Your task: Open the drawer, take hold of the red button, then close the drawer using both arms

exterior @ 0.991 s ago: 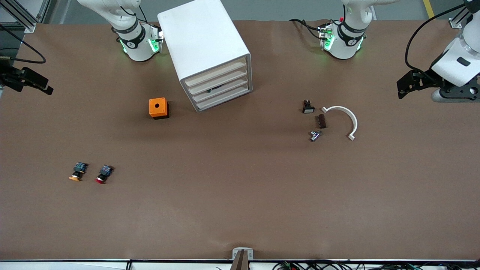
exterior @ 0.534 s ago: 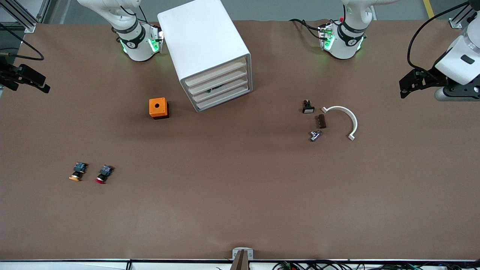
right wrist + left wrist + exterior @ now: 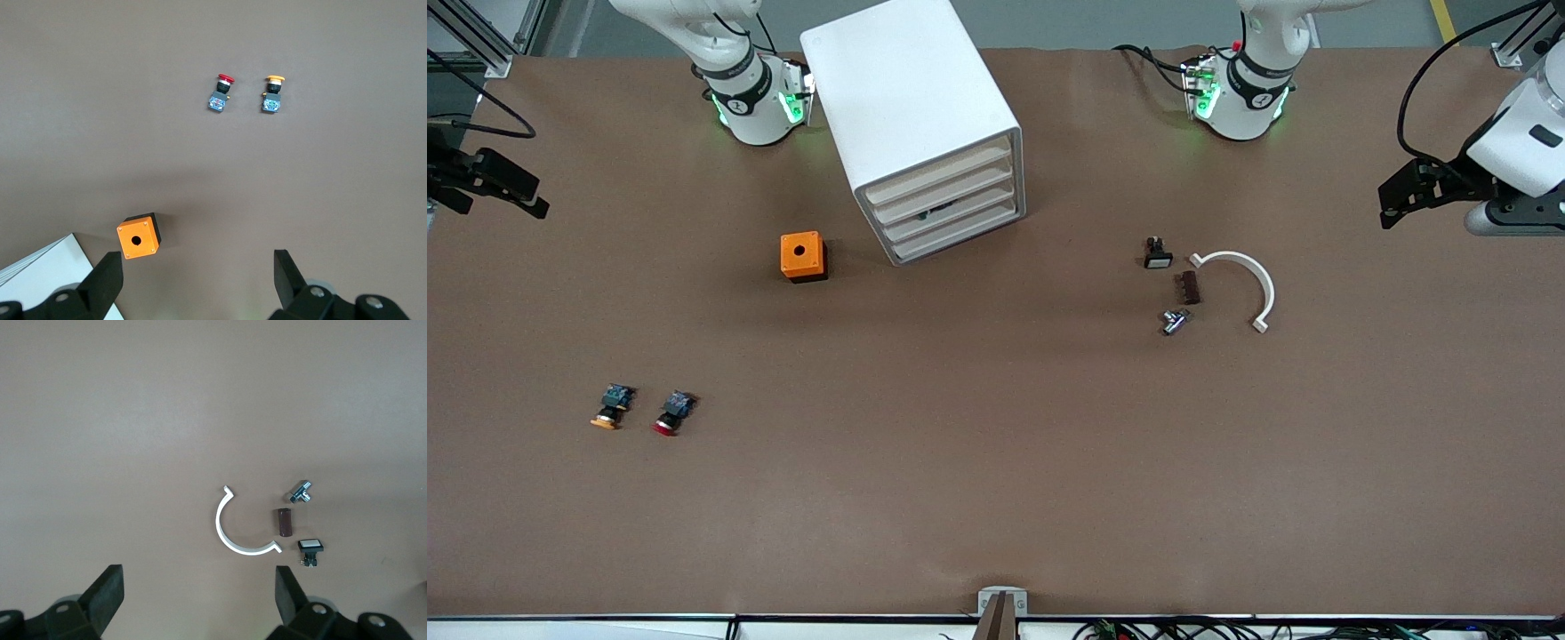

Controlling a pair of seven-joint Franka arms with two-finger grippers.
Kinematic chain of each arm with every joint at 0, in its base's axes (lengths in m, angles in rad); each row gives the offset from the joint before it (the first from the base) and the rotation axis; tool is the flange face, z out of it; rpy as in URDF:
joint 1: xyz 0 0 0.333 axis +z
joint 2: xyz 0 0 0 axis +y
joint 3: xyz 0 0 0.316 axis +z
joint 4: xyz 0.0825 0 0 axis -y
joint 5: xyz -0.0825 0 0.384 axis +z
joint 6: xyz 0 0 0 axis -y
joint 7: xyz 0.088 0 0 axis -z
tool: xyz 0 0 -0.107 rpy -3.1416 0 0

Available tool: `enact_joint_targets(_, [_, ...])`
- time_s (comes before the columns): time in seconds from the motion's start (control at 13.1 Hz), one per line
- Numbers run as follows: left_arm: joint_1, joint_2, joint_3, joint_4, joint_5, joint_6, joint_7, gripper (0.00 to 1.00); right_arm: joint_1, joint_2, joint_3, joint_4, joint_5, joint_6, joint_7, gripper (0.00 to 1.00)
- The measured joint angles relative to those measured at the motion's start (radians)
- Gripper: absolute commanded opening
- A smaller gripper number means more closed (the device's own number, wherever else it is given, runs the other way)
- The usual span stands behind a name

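Observation:
The red-capped button (image 3: 667, 418) lies on the brown table toward the right arm's end, beside an orange-capped one (image 3: 608, 412). In the right wrist view the red button (image 3: 222, 91) is well away from the fingers. The white drawer cabinet (image 3: 911, 116) stands between the arm bases, with every drawer (image 3: 947, 209) pushed in. My right gripper (image 3: 532, 197) hovers open and empty over its end of the table, its fingers (image 3: 107, 280) wide apart. My left gripper (image 3: 1392, 200) hovers open and empty over the other end, its fingers (image 3: 288, 590) spread.
An orange cube with a hole (image 3: 803, 256) sits beside the cabinet. Toward the left arm's end lie a white arc (image 3: 1249, 280), a brown block (image 3: 1189, 287), a metal fitting (image 3: 1174, 321) and a small black switch (image 3: 1157, 254).
Both hands have barely moved over their ends of the table. Nothing on the table has moved, and both grippers stay open.

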Motion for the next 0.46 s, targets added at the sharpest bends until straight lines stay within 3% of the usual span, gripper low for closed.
enact_joint_targets(0.46, [0.008, 0.000, 0.002, 0.000, -0.031, -0.002, 0.000, 1.00, 0.000, 0.000, -0.004, 0.005, 0.000, -0.012, 0.032, 1.00])
